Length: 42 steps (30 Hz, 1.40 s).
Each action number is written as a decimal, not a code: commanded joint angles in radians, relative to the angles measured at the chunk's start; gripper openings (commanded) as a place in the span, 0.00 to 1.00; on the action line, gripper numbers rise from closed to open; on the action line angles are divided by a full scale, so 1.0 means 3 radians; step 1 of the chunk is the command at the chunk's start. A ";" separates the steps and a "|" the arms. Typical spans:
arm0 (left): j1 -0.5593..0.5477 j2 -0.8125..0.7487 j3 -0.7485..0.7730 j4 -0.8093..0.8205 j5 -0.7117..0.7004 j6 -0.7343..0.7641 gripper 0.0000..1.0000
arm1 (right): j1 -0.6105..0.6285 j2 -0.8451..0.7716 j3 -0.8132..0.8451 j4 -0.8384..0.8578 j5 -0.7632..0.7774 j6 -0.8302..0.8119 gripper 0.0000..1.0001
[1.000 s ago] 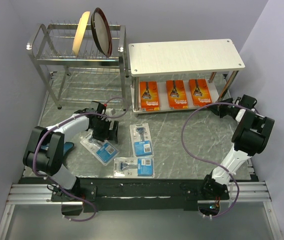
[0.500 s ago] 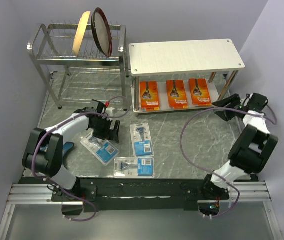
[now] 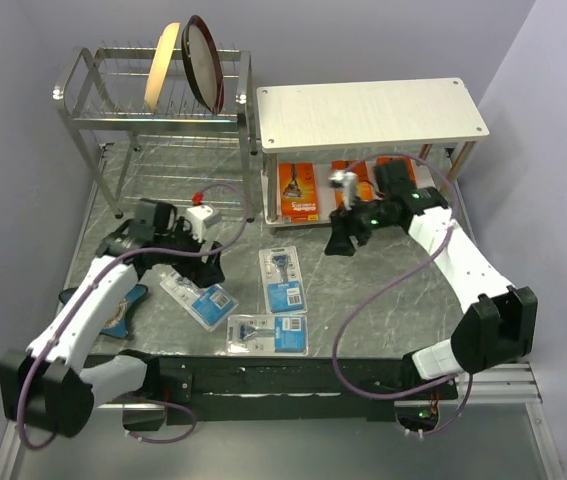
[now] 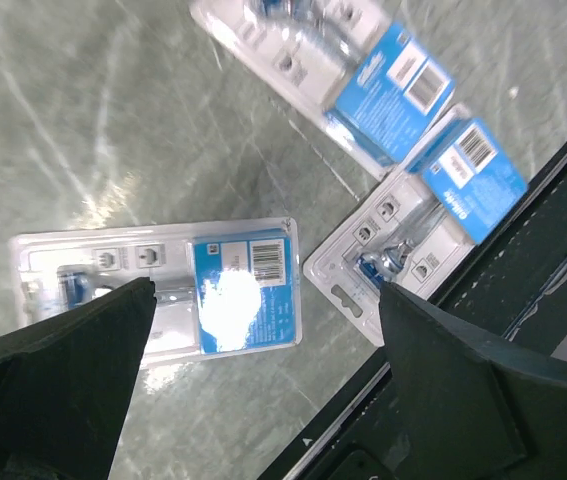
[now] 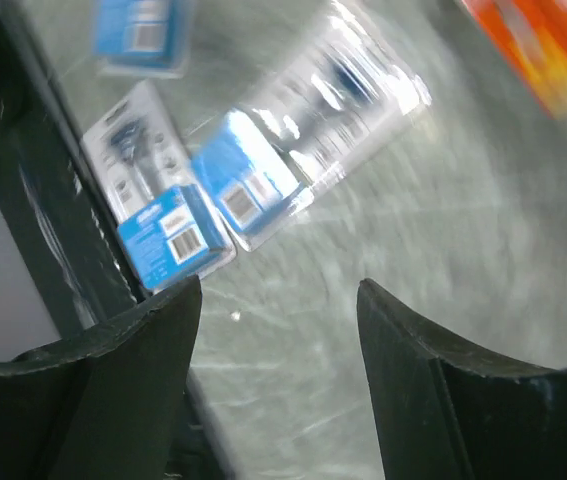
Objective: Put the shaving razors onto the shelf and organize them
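Three clear and light-blue razor packs lie on the table: a left one [image 3: 198,300], a middle one [image 3: 283,280] and a front one [image 3: 268,335]. Orange razor packs [image 3: 300,192] lie on the lower board of the white shelf [image 3: 373,115]; my right arm hides part of them. My left gripper [image 3: 208,262] is open and empty above the left pack [image 4: 158,290]. The front pack [image 4: 413,230] and middle pack [image 4: 343,60] also show there. My right gripper [image 3: 341,243] is open and empty over bare table, right of the middle pack [image 5: 303,130].
A chrome dish rack [image 3: 153,100] with two plates stands at the back left. A teal object [image 3: 128,305] lies under my left arm. A black rail [image 3: 293,375] runs along the table's near edge, close to the front pack [image 5: 158,190].
My right arm has swung from the shelf's right end to in front of its lower board. My left arm has risen, its gripper still by the left pack.
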 commanded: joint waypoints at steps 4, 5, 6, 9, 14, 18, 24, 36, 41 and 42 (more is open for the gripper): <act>0.0390 -0.0627 0.0084 -0.0095 0.0694 0.0039 0.99 | 0.0884 0.0697 0.1189 -0.1429 0.0266 -0.2495 0.62; 0.0441 -0.0684 0.0053 -0.0059 0.0730 -0.0007 0.99 | 0.0971 0.0759 0.1235 -0.1440 0.0409 -0.2741 0.62; 0.0538 -0.0746 -0.0023 -0.0008 0.0766 -0.0093 0.99 | 0.1119 0.0820 0.1205 -0.1304 0.0623 -0.2849 0.62; 0.0748 -0.0950 -0.0126 0.0192 0.0817 -0.0217 0.99 | 0.1299 0.0882 0.0991 -0.1006 0.0875 -0.3473 0.62; 0.1152 -0.1048 -0.0080 0.0391 0.0930 -0.0456 0.99 | 0.1529 0.1249 0.1123 -0.1010 0.1177 -0.4301 0.62; 0.1382 -0.1130 -0.0162 0.0550 0.1098 -0.0534 0.99 | 0.1545 0.1414 0.1169 -0.0878 0.1254 -0.4792 0.61; 0.1659 -0.1120 -0.0172 0.0612 0.1196 -0.0646 0.99 | 0.1550 0.1598 0.1041 -0.0678 0.1285 -0.5437 0.59; 0.2093 -0.1063 -0.0208 0.0719 0.1267 -0.0835 0.99 | 0.1575 0.2140 0.1415 -0.0980 0.1254 -0.6031 0.49; 0.2191 -0.1068 -0.0208 0.0719 0.1257 -0.0846 0.99 | 0.1601 0.2140 0.1323 -0.0939 0.1274 -0.6235 0.52; 0.2196 -0.1068 -0.0208 0.0724 0.1262 -0.0846 1.00 | 0.1601 0.2130 0.1287 -0.0924 0.1274 -0.6266 0.52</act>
